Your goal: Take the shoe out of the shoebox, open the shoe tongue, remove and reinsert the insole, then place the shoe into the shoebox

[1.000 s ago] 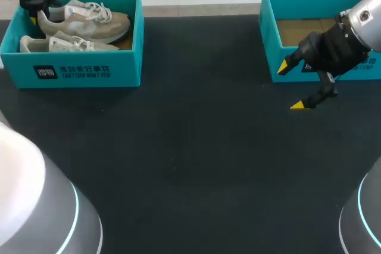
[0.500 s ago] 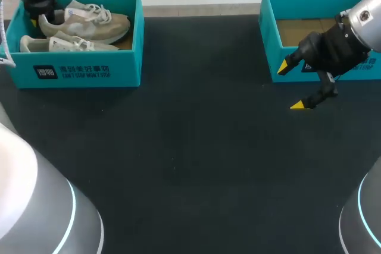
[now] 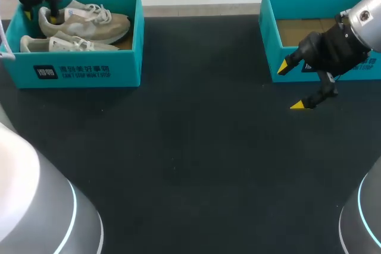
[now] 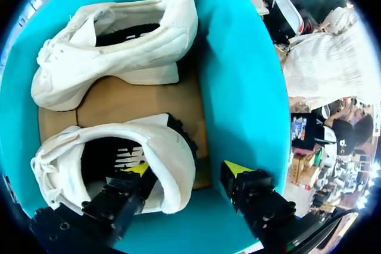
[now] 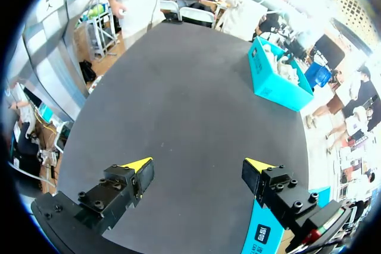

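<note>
Teal box at my left holds 2 pale shoes. The left gripper stands with fingers apart astride the heel of the far shoe, 1 finger down inside the collar, the other outside and not touching. To leave the shoe in place, I judge the fingers should stay open, then rise straight, clear of the near shoe. Its long axis runs along the box, sole down, toe toward the table's middle, heel at the gripper. The right gripper, fingers apart, hangs beside the other box.

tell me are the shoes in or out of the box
In: far shoe and near shoe both lie inside the left shoebox, within its walls.
</note>
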Available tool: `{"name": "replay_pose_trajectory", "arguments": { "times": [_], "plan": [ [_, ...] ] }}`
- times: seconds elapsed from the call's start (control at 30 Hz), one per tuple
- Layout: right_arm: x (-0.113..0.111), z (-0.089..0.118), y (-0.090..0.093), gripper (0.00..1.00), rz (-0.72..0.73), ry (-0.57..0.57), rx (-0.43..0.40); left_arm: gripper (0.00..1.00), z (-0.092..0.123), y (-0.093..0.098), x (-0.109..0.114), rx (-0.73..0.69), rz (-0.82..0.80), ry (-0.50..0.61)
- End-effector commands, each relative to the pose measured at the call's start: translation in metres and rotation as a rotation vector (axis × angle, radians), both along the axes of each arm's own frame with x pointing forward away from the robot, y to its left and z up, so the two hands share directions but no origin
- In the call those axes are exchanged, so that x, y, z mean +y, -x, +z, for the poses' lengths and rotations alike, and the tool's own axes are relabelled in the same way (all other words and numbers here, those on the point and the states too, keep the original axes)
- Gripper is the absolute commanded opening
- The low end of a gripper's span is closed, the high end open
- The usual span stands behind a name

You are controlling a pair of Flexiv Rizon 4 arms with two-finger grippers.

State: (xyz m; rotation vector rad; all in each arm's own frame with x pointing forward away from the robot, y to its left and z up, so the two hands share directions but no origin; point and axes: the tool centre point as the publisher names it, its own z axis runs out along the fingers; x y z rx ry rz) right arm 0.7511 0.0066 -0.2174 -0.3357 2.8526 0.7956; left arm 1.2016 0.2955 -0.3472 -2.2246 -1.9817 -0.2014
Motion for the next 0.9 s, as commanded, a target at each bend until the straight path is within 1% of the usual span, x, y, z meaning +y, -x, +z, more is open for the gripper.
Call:
{"name": "replay_pose_trajectory", "arguments": {
  "times": [0.03,0.1,0.17,0.27,0.37,0.5,0.67,0.83,0.9],
  "plan": [
    [0.000,-0.001,0.000,1.00,-0.001,0.002,0.000,0.67,0.017,0.007,-0.001,-0.002,0.008,0.034],
    [0.000,-0.001,0.000,1.00,-0.001,0.002,0.000,0.70,0.026,0.009,-0.002,-0.004,0.012,0.060],
    [0.000,-0.001,0.000,1.00,-0.001,0.002,0.000,0.75,0.036,0.013,-0.004,-0.011,0.006,0.085],
    [0.000,-0.001,0.000,1.00,-0.001,0.002,0.000,0.78,0.048,0.020,-0.007,-0.028,-0.010,0.115],
    [0.000,-0.001,0.000,1.00,-0.001,0.002,0.000,0.77,0.060,0.024,-0.010,-0.044,-0.009,0.144],
    [0.000,-0.001,0.000,1.00,-0.001,0.002,0.000,0.73,0.077,0.039,-0.011,-0.081,-0.001,0.168],
    [0.000,-0.001,0.000,1.00,-0.001,0.002,0.000,0.73,0.087,0.059,-0.012,-0.125,0.000,0.170],
    [0.000,-0.001,0.000,1.00,-0.001,0.002,0.000,0.72,0.087,0.080,-0.011,-0.145,-0.006,0.163],
    [0.000,-0.001,0.000,1.00,-0.001,0.002,0.000,0.73,0.083,0.090,-0.012,-0.162,-0.018,0.152]
  ]
}}
